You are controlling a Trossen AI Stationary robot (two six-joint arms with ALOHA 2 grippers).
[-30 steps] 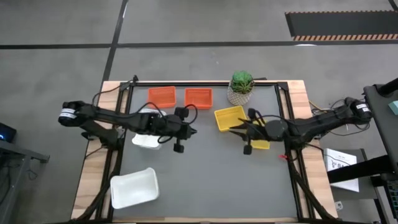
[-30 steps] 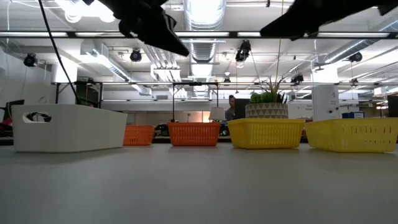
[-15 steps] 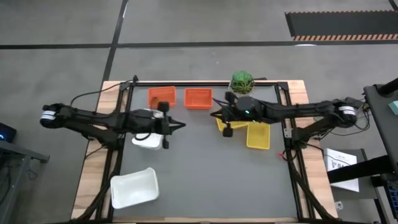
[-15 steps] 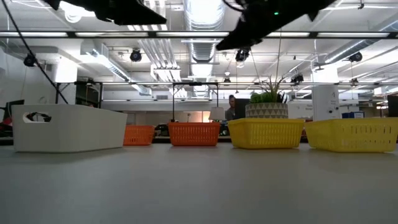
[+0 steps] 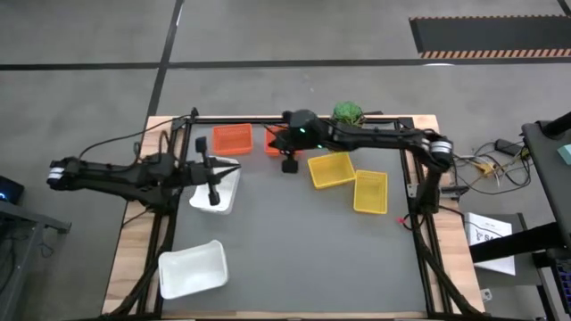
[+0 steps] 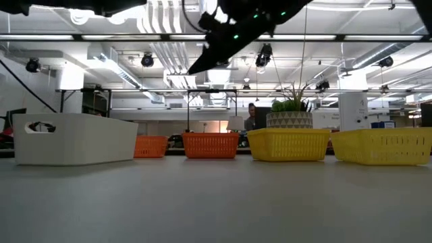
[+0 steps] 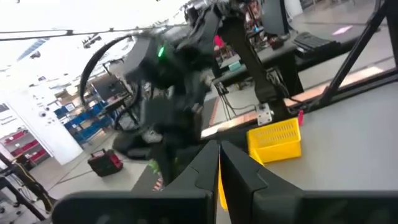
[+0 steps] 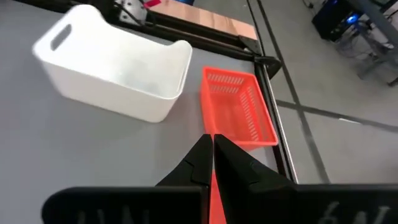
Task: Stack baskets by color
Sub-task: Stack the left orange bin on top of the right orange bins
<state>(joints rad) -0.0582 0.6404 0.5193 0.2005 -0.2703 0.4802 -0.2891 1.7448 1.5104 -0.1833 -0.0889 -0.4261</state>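
I am watching the right gripper (image 5: 284, 143) hanging above the far middle of the table (image 5: 294, 241), its arm stretched far across from the right side. Its jaws are pressed together with nothing between them; in the right wrist view the two dark fingers (image 8: 208, 155) are meeting in a single line. Below and just beyond them in that view an orange basket (image 8: 239, 115) is sitting upright, with a white basket (image 8: 115, 68) just beside it.

From above, I am seeing one orange basket at the far left (image 5: 232, 138), and a second orange basket (image 5: 275, 141) just right of it, mostly covered by the right gripper. Two yellow baskets are lying right of centre: one tilted (image 5: 331, 169), the other (image 5: 370, 192) just right of it and a little nearer. The potted plant (image 5: 348, 112) is standing at the far edge, beyond them.

The left gripper (image 5: 234, 175) is hovering over the left side, above a white basket (image 5: 217, 189) that is partly hidden under it. Its jaws are also together and holding nothing; in the left wrist view the fingers (image 7: 233, 171) are touching, with a yellow basket (image 7: 275, 142) and the other arm showing beyond them. Another white basket (image 5: 191, 268) is sitting apart at the near left corner.

In the low view, the baskets are lining up across the table: white (image 6: 74, 138), orange (image 6: 150, 146), orange (image 6: 210, 144), yellow (image 6: 289, 144), yellow (image 6: 381, 146).
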